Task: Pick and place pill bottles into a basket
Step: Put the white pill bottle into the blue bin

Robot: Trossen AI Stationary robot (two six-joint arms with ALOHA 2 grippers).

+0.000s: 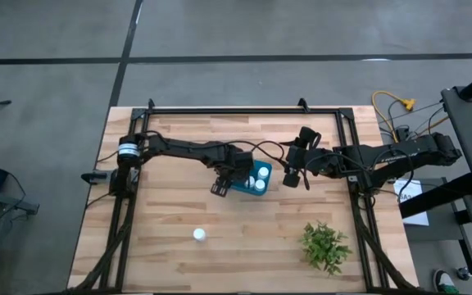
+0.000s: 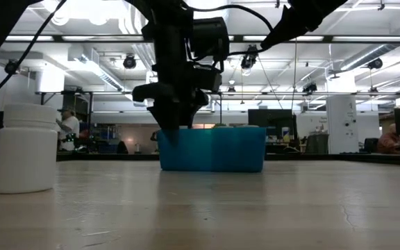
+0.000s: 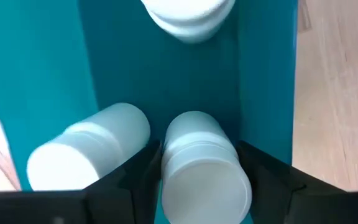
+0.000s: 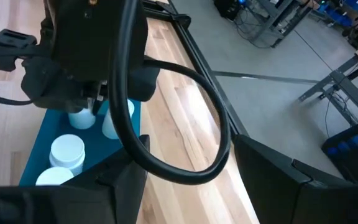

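Observation:
The teal basket (image 1: 255, 177) stands mid-table, also seen in the low view (image 2: 214, 149). My left gripper (image 3: 201, 171) reaches down into it from above (image 1: 238, 174) and is opening around a white pill bottle (image 3: 204, 174). Beside that one, a second bottle (image 3: 89, 149) stands on the basket floor, and a third (image 3: 188, 15) sits farther along. One more pill bottle (image 1: 199, 235) stands upright on the table toward the near edge (image 2: 25, 149). My right gripper (image 1: 293, 174) hovers open just right of the basket, holding nothing (image 4: 185, 168). My left gripper has the pill bottle's round sides (image 3: 169, 171) between its two fingers (image 3: 263, 177). The fingers point down into the basket and lie along the bottle. The bottle stands between the basket's walls; whether its lower end rests on the basket floor, I cannot tell.
A green leafy plant (image 1: 326, 246) stands at the near right of the wooden table (image 1: 179, 205). A black frame rail (image 1: 244, 109) runs along the far edge. The left arm's cable (image 4: 185, 124) loops in front of my right gripper.

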